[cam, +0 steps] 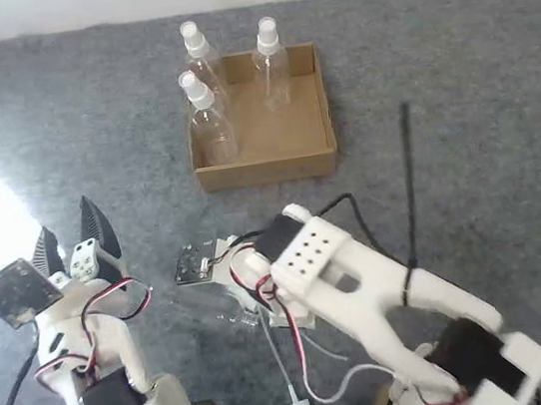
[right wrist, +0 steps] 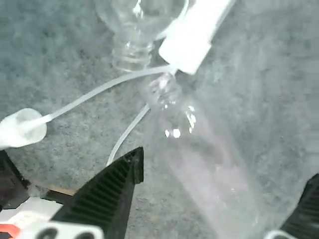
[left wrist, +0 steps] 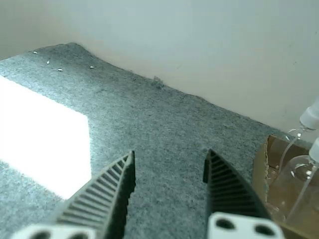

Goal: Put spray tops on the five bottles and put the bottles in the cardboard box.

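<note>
Capless bottle (right wrist: 199, 144) lies lengthwise between the spread fingers of the right hand (right wrist: 224, 169), at 6 o'clock from the cardboard box (cam: 266, 171); left hand (left wrist: 170, 155), fingers apart and empty, is farther off.

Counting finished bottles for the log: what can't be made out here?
- High view: the right arm covers most of the loose bottles under it.
- Left wrist view: the box and its bottles are cut off by the edge.
- Right wrist view: the farther bottle is cut off by the edge just past its neck.
</note>
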Action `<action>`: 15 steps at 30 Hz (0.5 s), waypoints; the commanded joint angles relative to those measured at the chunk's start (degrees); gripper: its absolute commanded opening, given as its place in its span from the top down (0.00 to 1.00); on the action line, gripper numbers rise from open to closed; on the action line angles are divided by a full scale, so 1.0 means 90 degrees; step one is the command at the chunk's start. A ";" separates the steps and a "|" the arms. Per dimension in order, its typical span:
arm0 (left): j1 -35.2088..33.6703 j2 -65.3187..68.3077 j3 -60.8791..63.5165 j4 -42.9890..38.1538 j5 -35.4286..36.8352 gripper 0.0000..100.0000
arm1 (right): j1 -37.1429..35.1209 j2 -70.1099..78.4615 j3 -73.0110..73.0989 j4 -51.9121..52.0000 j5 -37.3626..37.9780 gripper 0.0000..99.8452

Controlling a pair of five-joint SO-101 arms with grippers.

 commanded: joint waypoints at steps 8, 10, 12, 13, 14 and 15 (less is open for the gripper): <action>-0.0020 -0.0059 -0.0073 -0.0156 0.0029 0.79 | 0.0669 0.0816 -0.0430 -0.0259 0.0078 0.70; -0.0020 -0.0059 -0.0073 -0.0156 0.0029 0.79 | 0.0747 0.0943 -0.0498 -0.0259 0.0078 0.77; -0.0020 -0.0059 -0.0073 -0.0156 0.0029 0.79 | 0.0835 0.1089 -0.0567 -0.0269 0.0078 0.83; -0.0020 -0.0059 -0.0073 -0.0156 0.0029 0.79 | 0.0894 0.1158 -0.0606 -0.0269 0.0078 0.85; -0.0020 -0.0059 -0.0073 -0.0156 0.0029 0.79 | 0.0972 0.1197 -0.0645 -0.0269 0.0068 0.87; -0.0020 -0.0059 -0.0073 -0.0156 0.0029 0.79 | 0.1050 0.1206 -0.0694 -0.0269 0.0068 0.88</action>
